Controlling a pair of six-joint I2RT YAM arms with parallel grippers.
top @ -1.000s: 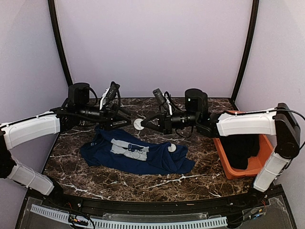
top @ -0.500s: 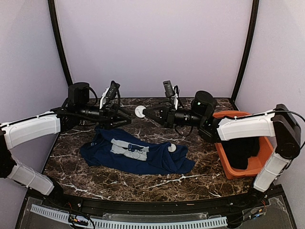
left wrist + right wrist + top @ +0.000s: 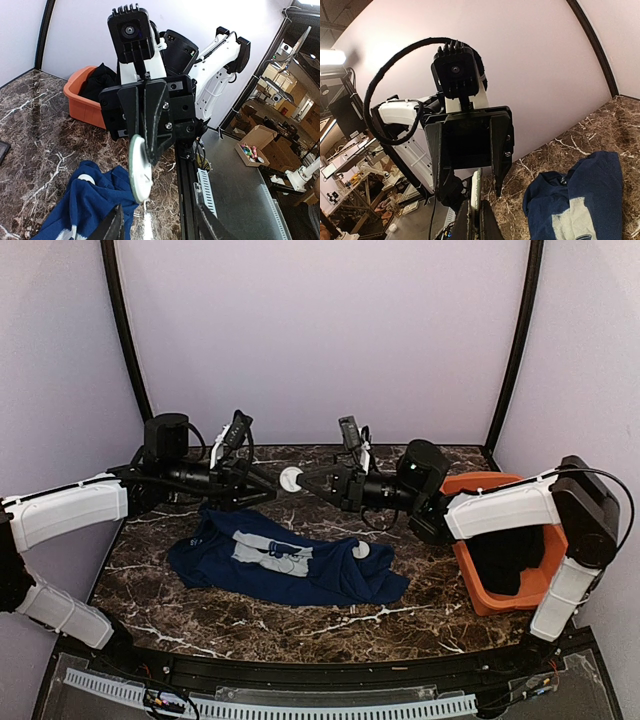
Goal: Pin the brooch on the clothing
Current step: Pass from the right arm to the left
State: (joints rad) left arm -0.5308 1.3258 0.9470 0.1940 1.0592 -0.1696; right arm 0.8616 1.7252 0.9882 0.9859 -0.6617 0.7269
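Dark marbled tabletop point(image 3: 200, 610) fills the booth, with pale lilac walls behind. Nearest me, the navy T-shirt point(image 3: 300, 575) lies rumpled and flat just left of centre, its pale print up, and a small white disc point(image 3: 362, 550) sits on its right part. Off to the right stands an orange bin point(image 3: 468, 585) with a black garment point(image 3: 500, 555) inside.

Farther back, above the table beyond the shirt, both arms stretch level towards each other. The left arm point(image 3: 70, 510) comes in from the left and the right arm point(image 3: 500, 505) from the right, forearms roughly horizontal, wrists nearly meeting.

The right gripper point(image 3: 301, 480) is clenched on the brooch point(image 3: 291, 478), holding it by its edge in the air, well clear of the shirt below. The left gripper point(image 3: 270, 485) points straight at it with its fingers point(image 3: 114, 226) parted. From the left wrist camera the brooch hangs at the mouth of those open fingers. I think neither finger touches it, though the angle is poor.
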